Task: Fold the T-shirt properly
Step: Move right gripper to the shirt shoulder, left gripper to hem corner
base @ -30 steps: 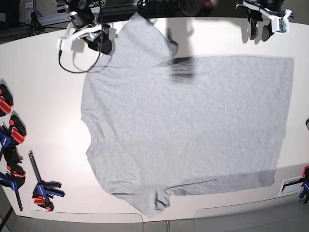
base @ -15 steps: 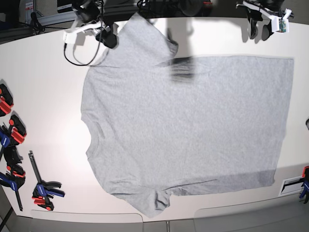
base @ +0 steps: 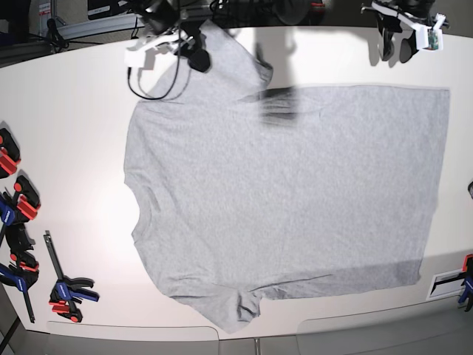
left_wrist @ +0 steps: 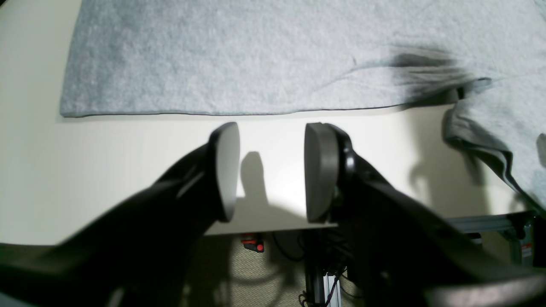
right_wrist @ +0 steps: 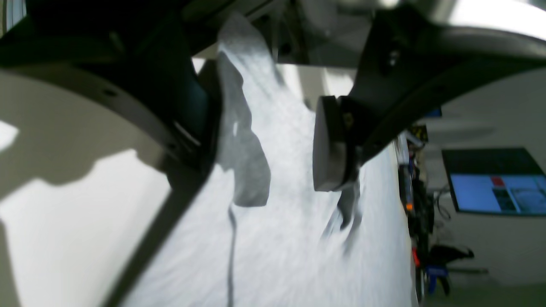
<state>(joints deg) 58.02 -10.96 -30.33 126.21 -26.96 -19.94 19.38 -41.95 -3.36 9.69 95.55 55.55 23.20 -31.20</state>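
The light grey T-shirt point(base: 288, 192) lies spread flat on the white table point(base: 66, 148), plain side up, collar to the left, one sleeve at the far edge and one at the near edge. My right gripper point(base: 194, 55) hovers open over the far sleeve. In the right wrist view the gripper point(right_wrist: 268, 145) has its jaws apart with sleeve cloth point(right_wrist: 290, 238) below and between them. My left gripper point(base: 395, 46) is open and empty at the far right. In its wrist view the gripper point(left_wrist: 271, 170) hangs over bare table just off the shirt's edge point(left_wrist: 256, 55).
Several red, blue and black clamps point(base: 18, 222) lie along the left table edge, one more point(base: 70, 290) near the front left, another point(base: 465, 285) at the right edge. A black cable point(base: 155, 81) loops from the right arm over the shirt's shoulder.
My right gripper has moved to the right along the far edge, from beside the shirt to above the far sleeve. The left arm and the shirt have not moved.
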